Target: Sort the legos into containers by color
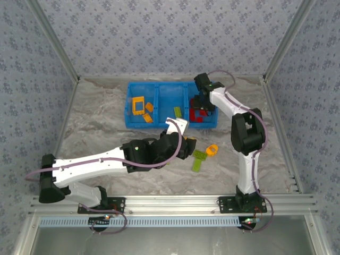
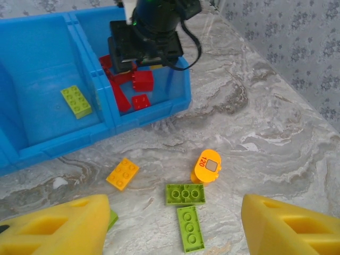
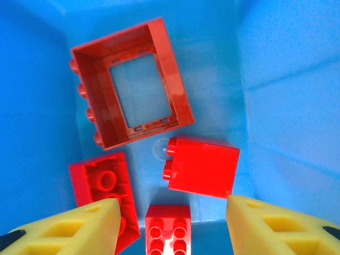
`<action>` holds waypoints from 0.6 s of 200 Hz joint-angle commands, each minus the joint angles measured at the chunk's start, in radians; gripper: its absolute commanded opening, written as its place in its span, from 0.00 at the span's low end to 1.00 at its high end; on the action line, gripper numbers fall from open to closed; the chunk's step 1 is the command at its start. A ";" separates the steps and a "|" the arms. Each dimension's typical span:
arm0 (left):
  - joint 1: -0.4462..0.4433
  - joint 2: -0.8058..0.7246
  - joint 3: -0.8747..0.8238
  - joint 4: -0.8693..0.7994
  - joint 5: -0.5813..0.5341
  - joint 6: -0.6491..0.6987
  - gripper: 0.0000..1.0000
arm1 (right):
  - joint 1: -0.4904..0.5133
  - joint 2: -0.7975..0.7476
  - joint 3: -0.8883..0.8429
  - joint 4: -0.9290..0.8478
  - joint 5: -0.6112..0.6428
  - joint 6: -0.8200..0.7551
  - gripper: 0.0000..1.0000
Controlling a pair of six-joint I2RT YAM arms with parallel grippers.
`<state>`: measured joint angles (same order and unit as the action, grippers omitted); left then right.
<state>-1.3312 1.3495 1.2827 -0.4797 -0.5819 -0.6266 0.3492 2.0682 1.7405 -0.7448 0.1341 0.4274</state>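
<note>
The blue bin (image 1: 159,123) stands at the back of the table. Its left compartment holds an orange frame (image 1: 139,105), its middle one a lime green brick (image 2: 76,101). My right gripper (image 1: 201,106) hangs open and empty inside the right compartment, over a red frame (image 3: 130,82), a red block (image 3: 202,166), an upturned red brick (image 3: 103,191) and a small red brick (image 3: 168,228). My left gripper (image 2: 175,228) is open above loose pieces on the table: two green bricks (image 2: 185,194) (image 2: 190,228), an orange brick (image 2: 122,173) and an orange rounded piece (image 2: 206,166).
The grey marbled cloth (image 1: 106,122) covers the table between patterned walls. A further sliver of green (image 2: 112,218) peeks from behind my left finger (image 2: 58,226). The right arm's elbow (image 1: 247,133) stands just right of the loose pieces.
</note>
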 commanded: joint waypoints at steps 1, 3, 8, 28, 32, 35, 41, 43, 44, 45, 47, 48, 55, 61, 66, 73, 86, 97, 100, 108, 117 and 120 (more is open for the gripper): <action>0.009 -0.053 -0.022 -0.077 -0.047 -0.070 0.67 | 0.016 -0.167 -0.008 0.007 0.018 -0.027 0.56; 0.013 -0.056 -0.024 -0.083 -0.044 -0.079 0.67 | 0.019 -0.179 -0.015 0.010 0.021 -0.028 0.56; 0.024 -0.060 -0.032 -0.097 -0.031 -0.098 0.67 | 0.024 -0.214 -0.029 0.022 0.029 -0.035 0.56; 0.093 -0.080 -0.070 -0.148 0.052 -0.147 0.66 | 0.065 -0.382 -0.137 0.099 0.055 -0.060 0.56; 0.106 -0.086 -0.079 -0.157 0.066 -0.149 0.66 | 0.076 -0.421 -0.174 0.120 0.060 -0.066 0.56; 0.117 -0.090 -0.088 -0.160 0.074 -0.150 0.66 | 0.085 -0.446 -0.202 0.135 0.059 -0.069 0.56; 0.140 -0.100 -0.102 -0.171 0.101 -0.153 0.66 | 0.103 -0.511 -0.250 0.175 0.059 -0.076 0.56; 0.150 -0.104 -0.108 -0.174 0.111 -0.154 0.66 | 0.110 -0.531 -0.272 0.186 0.056 -0.078 0.56; 0.154 -0.105 -0.110 -0.176 0.116 -0.155 0.66 | 0.114 -0.541 -0.283 0.190 0.055 -0.080 0.56; 0.160 -0.108 -0.113 -0.177 0.121 -0.155 0.66 | 0.118 -0.552 -0.293 0.192 0.055 -0.081 0.56; 0.167 -0.111 -0.119 -0.178 0.131 -0.156 0.66 | 0.125 -0.571 -0.312 0.204 0.054 -0.084 0.56; 0.171 -0.114 -0.122 -0.178 0.137 -0.155 0.66 | 0.129 -0.582 -0.322 0.207 0.054 -0.085 0.56; 0.203 -0.132 -0.148 -0.174 0.176 -0.154 0.65 | 0.163 -0.653 -0.390 0.243 0.052 -0.096 0.56; 0.227 -0.150 -0.171 -0.167 0.209 -0.150 0.65 | 0.194 -0.706 -0.449 0.267 0.051 -0.103 0.57; 0.247 -0.165 -0.189 -0.163 0.233 -0.147 0.65 | 0.216 -0.761 -0.495 0.284 0.044 -0.110 0.57; 0.272 -0.183 -0.211 -0.163 0.260 -0.139 0.65 | 0.258 -0.826 -0.567 0.305 0.033 -0.115 0.57; 0.305 -0.215 -0.246 -0.170 0.296 -0.123 0.65 | 0.335 -0.945 -0.676 0.325 0.013 -0.115 0.59; 0.322 -0.238 -0.269 -0.189 0.308 -0.114 0.65 | 0.398 -1.046 -0.761 0.350 -0.020 -0.113 0.61; 0.328 -0.244 -0.275 -0.192 0.310 -0.111 0.65 | 0.419 -1.069 -0.785 0.357 -0.031 -0.108 0.62; 0.337 -0.259 -0.290 -0.192 0.316 -0.104 0.65 | 0.466 -1.141 -0.842 0.380 -0.064 -0.105 0.64; 0.347 -0.272 -0.308 -0.228 0.325 -0.098 0.64 | 0.524 -1.200 -0.898 0.396 -0.080 -0.097 0.66; 0.351 -0.276 -0.312 -0.230 0.330 -0.096 0.64 | 0.543 -1.225 -0.913 0.395 -0.079 -0.090 0.67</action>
<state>-1.0031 1.1202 1.0023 -0.6525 -0.3222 -0.7486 0.7845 0.9802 0.9421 -0.4137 0.1192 0.3374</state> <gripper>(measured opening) 0.650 0.642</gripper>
